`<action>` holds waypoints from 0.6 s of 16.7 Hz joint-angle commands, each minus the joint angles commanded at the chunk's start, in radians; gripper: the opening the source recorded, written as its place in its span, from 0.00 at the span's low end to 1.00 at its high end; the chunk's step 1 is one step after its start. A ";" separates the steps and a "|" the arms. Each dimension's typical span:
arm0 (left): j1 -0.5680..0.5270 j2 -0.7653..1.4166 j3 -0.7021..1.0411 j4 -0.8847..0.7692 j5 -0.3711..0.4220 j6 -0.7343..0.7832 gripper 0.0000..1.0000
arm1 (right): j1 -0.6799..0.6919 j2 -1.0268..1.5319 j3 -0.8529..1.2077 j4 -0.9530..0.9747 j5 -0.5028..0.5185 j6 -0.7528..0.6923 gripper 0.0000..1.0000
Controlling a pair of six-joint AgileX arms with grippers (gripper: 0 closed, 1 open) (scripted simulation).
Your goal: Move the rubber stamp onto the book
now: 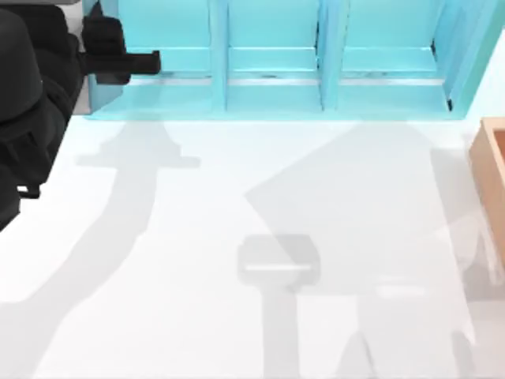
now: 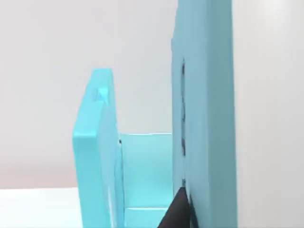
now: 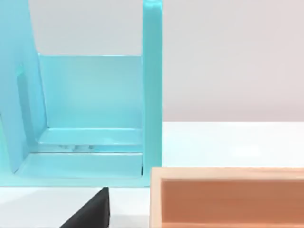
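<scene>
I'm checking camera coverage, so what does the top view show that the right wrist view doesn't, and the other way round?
Top view alone: the black left arm at the table's far left, and three compartments of the light-blue shelf unit side by side. Right wrist view alone: the hollow inside of the orange-brown box, seen side-on. Shared: that shelf unit, the box and the white table.

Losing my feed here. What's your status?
Left gripper at shelf unit, top-left. Orange-brown box at right edge. Light-blue and white object held in left gripper.
</scene>
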 joint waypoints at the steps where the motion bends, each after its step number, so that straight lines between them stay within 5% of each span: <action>1: -0.004 0.004 0.004 0.000 -0.004 -0.010 0.00 | 0.000 0.000 0.000 0.000 0.000 0.000 1.00; 5: -0.061 0.065 0.054 -0.003 -0.060 -0.145 0.00 | 0.000 0.000 0.000 0.000 0.000 0.000 1.00; 10: -0.187 0.220 0.146 -0.034 -0.195 -0.485 0.00 | 0.000 0.000 0.000 0.000 0.000 0.000 1.00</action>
